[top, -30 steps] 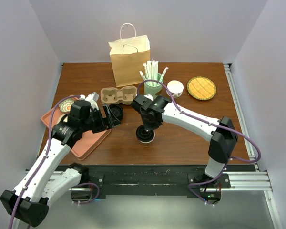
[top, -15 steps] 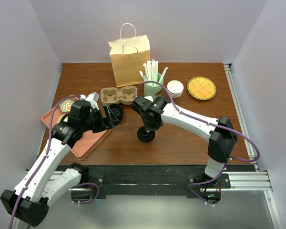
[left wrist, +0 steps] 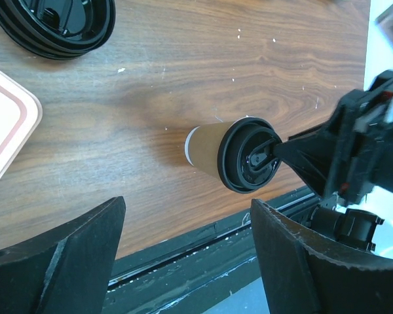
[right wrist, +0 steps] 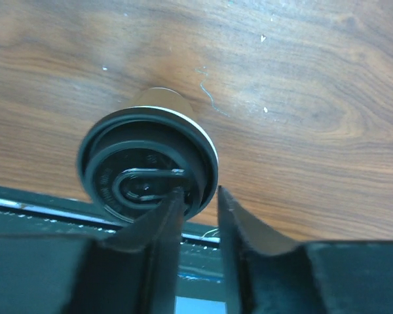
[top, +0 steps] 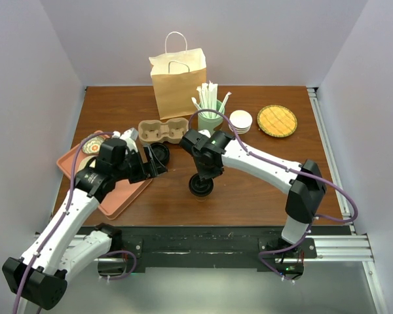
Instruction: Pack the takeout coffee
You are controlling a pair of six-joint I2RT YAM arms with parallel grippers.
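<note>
Right hand (top: 202, 179) hangs over the coffee (top: 200, 189), which stands upright near the worktop's (top: 249, 190) front edge, well apart from the paper bag (top: 178, 82). The left hand (top: 155, 163) is nearby, spread and empty. From the left wrist, one fingertip seems to rest on the lid (left wrist: 249, 163). From the right wrist, the fingers (right wrist: 164, 222) are narrowly parted astride the lid's rim. Lifting by the rim alone could pop the lid off, and a sideways nudge could tip the cup.
</note>
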